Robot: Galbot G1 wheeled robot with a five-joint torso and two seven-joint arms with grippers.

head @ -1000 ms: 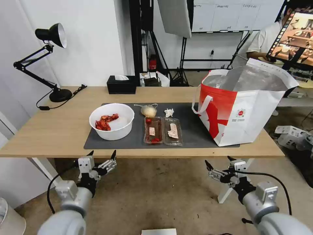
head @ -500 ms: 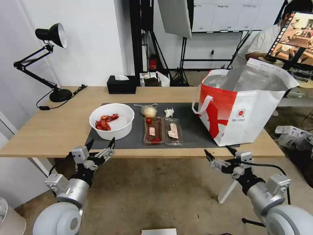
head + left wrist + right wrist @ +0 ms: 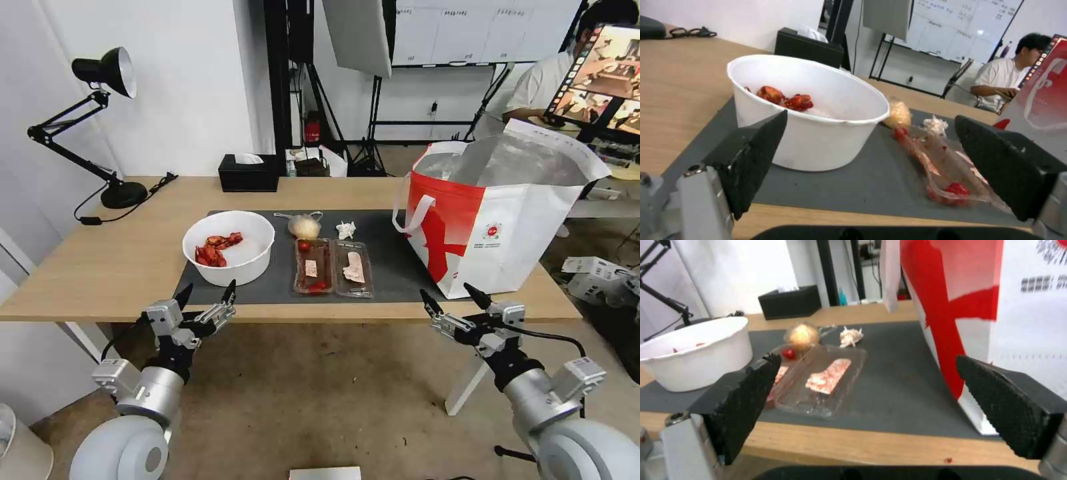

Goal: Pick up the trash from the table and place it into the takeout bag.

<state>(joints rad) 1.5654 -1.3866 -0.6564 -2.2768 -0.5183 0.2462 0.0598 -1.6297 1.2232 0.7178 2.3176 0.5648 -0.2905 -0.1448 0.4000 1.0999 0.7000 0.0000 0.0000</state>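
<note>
Nothing has gone into the takeout bag (image 3: 497, 227) yet, as far as I can judge: all four pieces of trash lie on the table (image 3: 100, 267), so the whole job is left.

My left gripper (image 3: 207, 297) hangs at the lower left of the head view, just below the table's near edge, jaws spread wide and empty. My right gripper (image 3: 451, 297) hangs at the lower right, also below the edge, jaws wide and empty.

On the dark grey mat (image 3: 393, 267), centre of the frame: the white bowl (image 3: 229, 247) with red shellfish scraps at left-centre; the clear twin-compartment tray (image 3: 332, 267) just right of it; the knotted bag of beige food (image 3: 304, 227) and the crumpled tissue (image 3: 345, 230) just above the tray. The takeout bag stands upright and open at the right, its foil lining showing.

The table is light wood. A black desk lamp (image 3: 100, 100) stands upper left, and a black tissue box (image 3: 249, 173) at the upper centre edge. The floor below is bare concrete; stands and a whiteboard fill the top of the frame.
</note>
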